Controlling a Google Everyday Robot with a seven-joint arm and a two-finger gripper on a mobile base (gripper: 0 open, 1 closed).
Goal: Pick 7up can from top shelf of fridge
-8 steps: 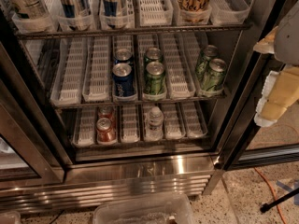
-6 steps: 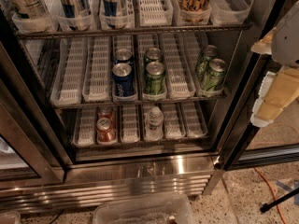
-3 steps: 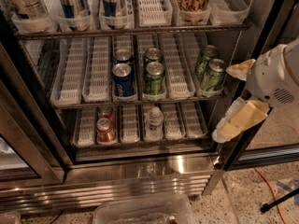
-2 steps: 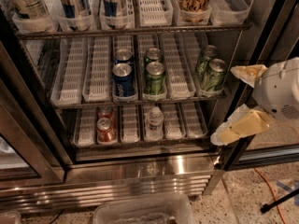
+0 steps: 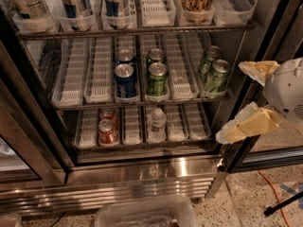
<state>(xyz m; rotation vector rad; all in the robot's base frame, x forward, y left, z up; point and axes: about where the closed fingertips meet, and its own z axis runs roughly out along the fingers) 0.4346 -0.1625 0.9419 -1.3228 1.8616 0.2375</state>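
Since the 7up can [image 5: 27, 3] is standing among the green cans on the middle shelf, fronted in its lane tray [image 5: 29, 23] for easy reach, I am holding the gripper [image 5: 230, 101] low at the fridge's [image 5: 142, 174] right side, fingers [image 5: 251, 124] spread wide, empty, awaiting alignment.

The 7up can [image 5: 24, 0] is rendered green; nearby, a blue can [image 5: 125, 82], another green can [image 5: 157, 79] and red can [image 5: 106, 131] are shown; the gripper [image 5: 232, 100], right of the fridge [image 5: 142, 174], is coloured cream-yellow.
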